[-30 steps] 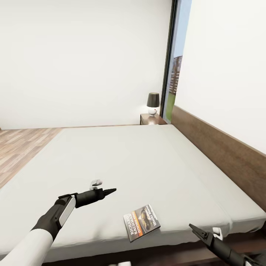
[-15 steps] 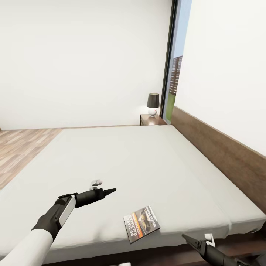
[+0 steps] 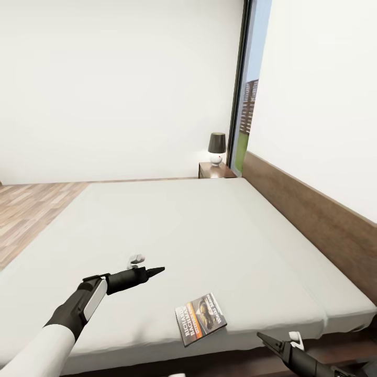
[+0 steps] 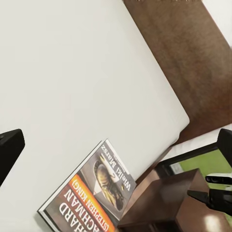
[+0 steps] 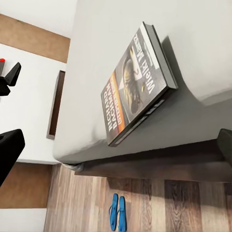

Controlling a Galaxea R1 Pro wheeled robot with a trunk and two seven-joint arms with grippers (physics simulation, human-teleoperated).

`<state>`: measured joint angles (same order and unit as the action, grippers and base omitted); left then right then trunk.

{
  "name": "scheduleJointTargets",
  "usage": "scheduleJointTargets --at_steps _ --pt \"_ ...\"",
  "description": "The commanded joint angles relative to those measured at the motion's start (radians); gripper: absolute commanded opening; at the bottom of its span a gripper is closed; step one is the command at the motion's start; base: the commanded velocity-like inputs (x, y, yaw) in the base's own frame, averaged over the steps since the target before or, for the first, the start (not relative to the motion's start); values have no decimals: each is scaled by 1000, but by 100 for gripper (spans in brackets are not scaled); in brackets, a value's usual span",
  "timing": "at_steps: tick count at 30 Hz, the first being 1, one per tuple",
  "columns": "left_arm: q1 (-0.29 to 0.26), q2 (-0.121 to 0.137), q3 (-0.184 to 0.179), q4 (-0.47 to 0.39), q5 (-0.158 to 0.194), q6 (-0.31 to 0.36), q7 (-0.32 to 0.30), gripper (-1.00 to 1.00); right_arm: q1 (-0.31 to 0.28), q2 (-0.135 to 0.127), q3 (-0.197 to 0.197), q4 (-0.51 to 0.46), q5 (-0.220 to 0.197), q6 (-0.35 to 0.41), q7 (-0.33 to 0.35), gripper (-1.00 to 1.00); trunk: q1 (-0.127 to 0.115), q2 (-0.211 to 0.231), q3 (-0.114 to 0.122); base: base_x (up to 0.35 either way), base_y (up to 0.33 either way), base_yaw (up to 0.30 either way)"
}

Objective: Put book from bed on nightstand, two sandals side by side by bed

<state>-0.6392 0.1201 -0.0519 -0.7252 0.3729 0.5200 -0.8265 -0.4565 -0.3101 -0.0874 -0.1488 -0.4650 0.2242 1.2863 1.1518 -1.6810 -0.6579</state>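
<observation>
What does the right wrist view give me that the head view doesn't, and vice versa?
Right wrist view adds the two blue sandals, lying side by side on the plank floor beside the bed. Head view adds the nightstand with its lamp at the bed's far corner, and the window. Both show the book lying near the bed's edge.

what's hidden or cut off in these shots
- Right claw: head view, arm cut by the bottom edge; open or shut unclear.
- Left claw: head view, seen side-on; state unclear.
- Book: left wrist view, cut by the bottom edge.
- Sandals: right wrist view, too small for detail.
</observation>
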Motion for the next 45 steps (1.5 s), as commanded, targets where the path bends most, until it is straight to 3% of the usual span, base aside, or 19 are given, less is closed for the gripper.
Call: scheduleJointTargets --at_steps 1,31,37,42,45 --pt "-1 1 -3 0 9 8 1 100 -1 1 -8 0 5 10 4 100 -4 7 2 0 0 0" --pt "-1 0 -4 15 11 5 4 100 0 2 -8 3 5 2 2 100 -4 7 2 0 31 0" --pt "-1 0 -3 15 11 5 4 100 0 67 -8 33 7 -1 2 100 -4 7 2 0 2 0" --pt "-1 0 -3 15 11 5 4 100 -1 89 -8 63 12 -2 2 100 -4 7 2 0 0 0" --pt "-1 0 -3 16 11 5 4 100 -1 92 -8 77 56 -2 2 100 -4 7 2 0 0 0"
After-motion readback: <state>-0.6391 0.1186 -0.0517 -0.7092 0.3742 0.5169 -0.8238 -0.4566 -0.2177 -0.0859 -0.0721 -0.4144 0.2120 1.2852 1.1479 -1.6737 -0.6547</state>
